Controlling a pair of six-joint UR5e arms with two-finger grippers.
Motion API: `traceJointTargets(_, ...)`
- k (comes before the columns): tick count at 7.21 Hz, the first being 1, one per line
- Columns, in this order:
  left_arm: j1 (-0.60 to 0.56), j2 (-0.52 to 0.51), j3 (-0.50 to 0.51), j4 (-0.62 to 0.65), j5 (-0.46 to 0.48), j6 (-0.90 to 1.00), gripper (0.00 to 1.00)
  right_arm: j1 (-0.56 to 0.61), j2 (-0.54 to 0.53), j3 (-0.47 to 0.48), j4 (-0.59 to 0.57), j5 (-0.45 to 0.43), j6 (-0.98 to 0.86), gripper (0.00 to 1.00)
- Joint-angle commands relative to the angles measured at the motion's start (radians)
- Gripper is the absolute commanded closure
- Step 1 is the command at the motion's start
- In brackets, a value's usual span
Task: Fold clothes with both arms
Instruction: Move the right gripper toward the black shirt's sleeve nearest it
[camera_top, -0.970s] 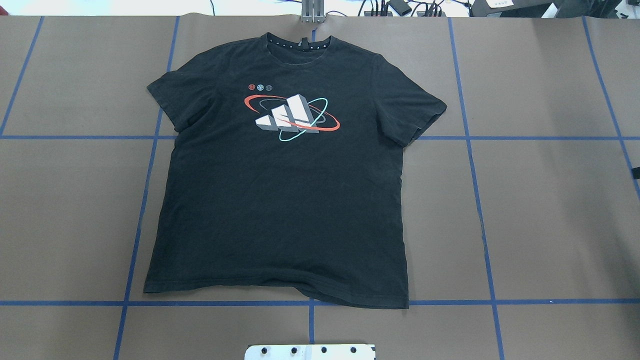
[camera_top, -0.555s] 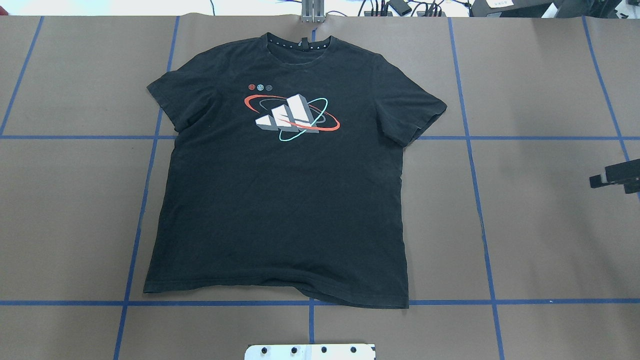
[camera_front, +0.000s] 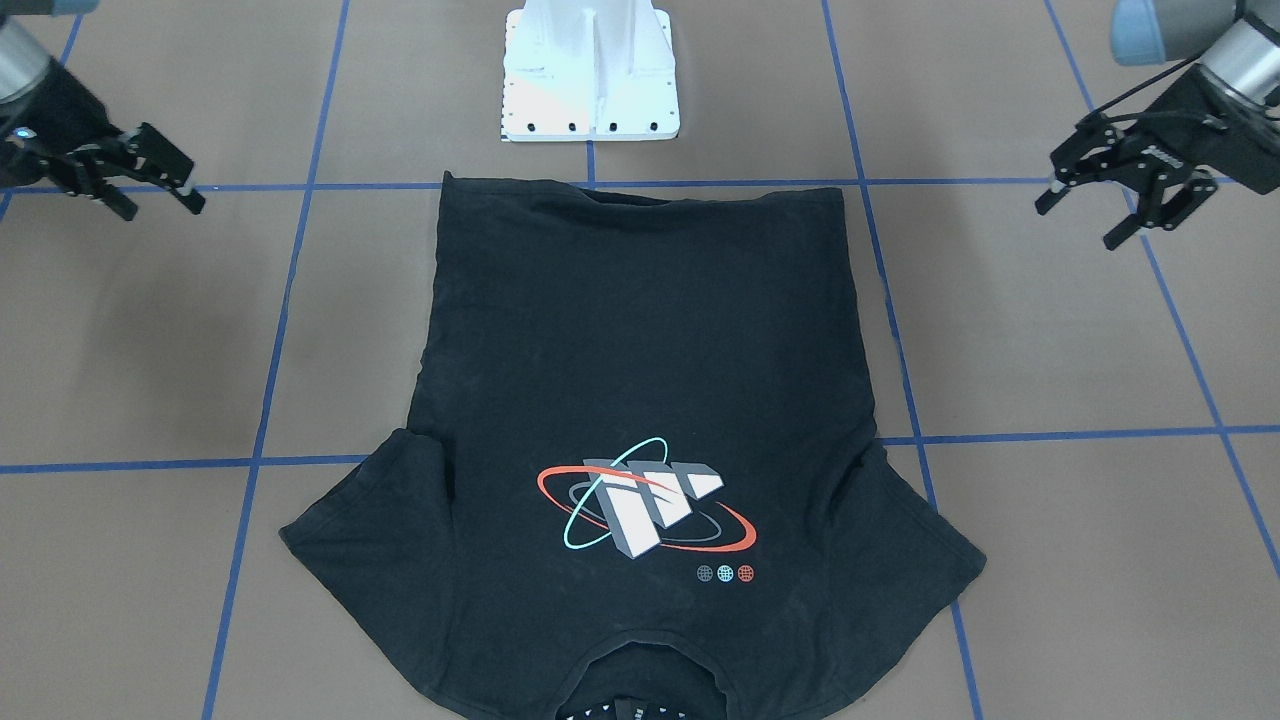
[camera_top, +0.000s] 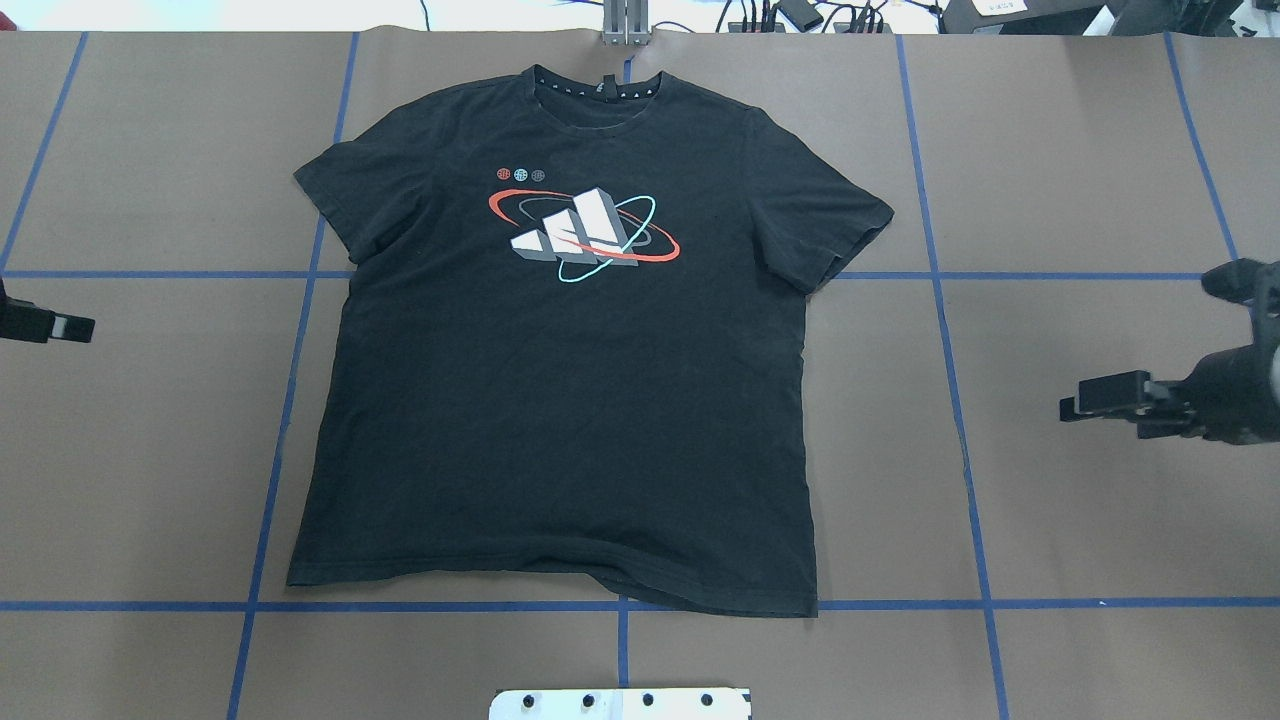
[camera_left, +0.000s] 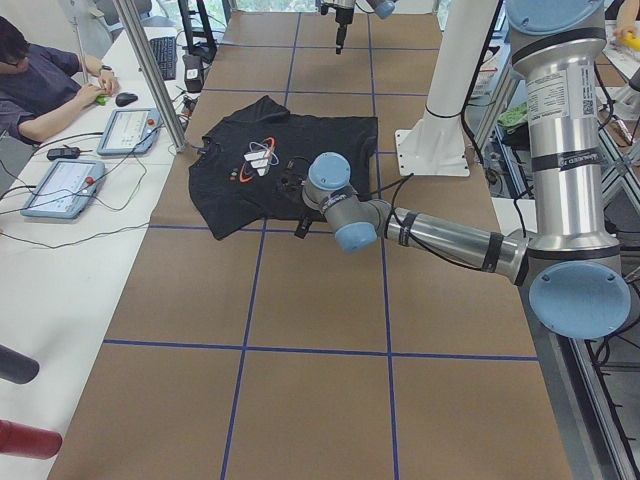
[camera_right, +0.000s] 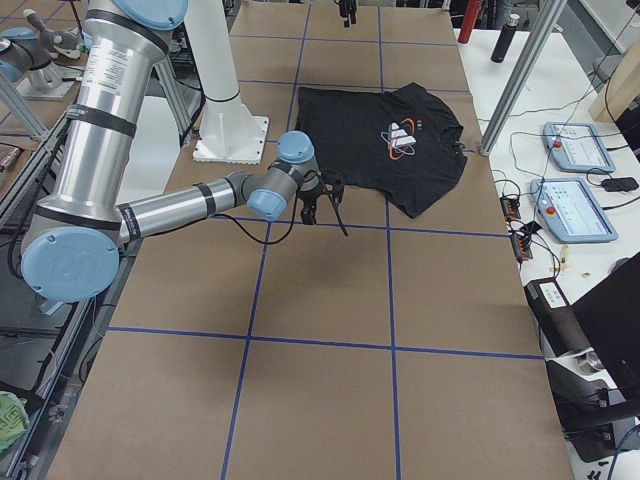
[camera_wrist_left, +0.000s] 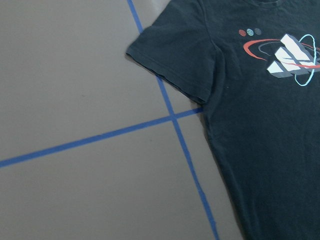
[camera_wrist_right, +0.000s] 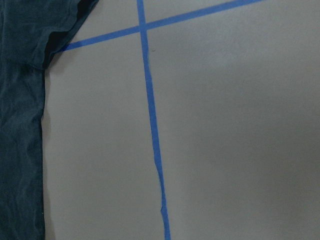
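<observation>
Jaws spread and empty, the left gripper (camera_front: 1078, 222) and right gripper (camera_front: 160, 208) flank a black t-shirt (camera_top: 560, 400) lying flat, graphic up, on the brown table (camera_top: 1080, 150); mismatched or single-layer pinches would likely skew the fold.

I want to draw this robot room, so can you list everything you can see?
t-shirt: one, black with white, red and teal picture, spread flat mid-table.
table: one, brown, under the shirt.
tape lines: several, blue, crossing the table.
pedestal base: one, white, near the shirt's hem.
control tablets: two, grey-blue, beside the table.
person: one, dark shirt, seated near the tablets.
arms: two, silver-grey, blue caps, either side of the shirt.
left gripper: one, black, open, off the shirt.
right gripper: one, black, open, off the shirt.
</observation>
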Motion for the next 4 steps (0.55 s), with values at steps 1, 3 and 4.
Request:
traceJointTargets(1,0.088,0.010,-0.003,-0.035,0.058,-0.100,0.00,-0.157,0.001,0.031,-0.003,-0.182,0.119,0.00)
traceJointTargets(3,0.109,0.010,-0.002,-0.051,0.105,-0.111,0.00,-0.166,0.053,-0.018,-0.006,-0.194,0.106,0.00)
traceJointTargets(4,0.109,0.010,-0.002,-0.051,0.105,-0.111,0.00,-0.128,0.138,-0.102,-0.006,-0.207,0.100,0.00)
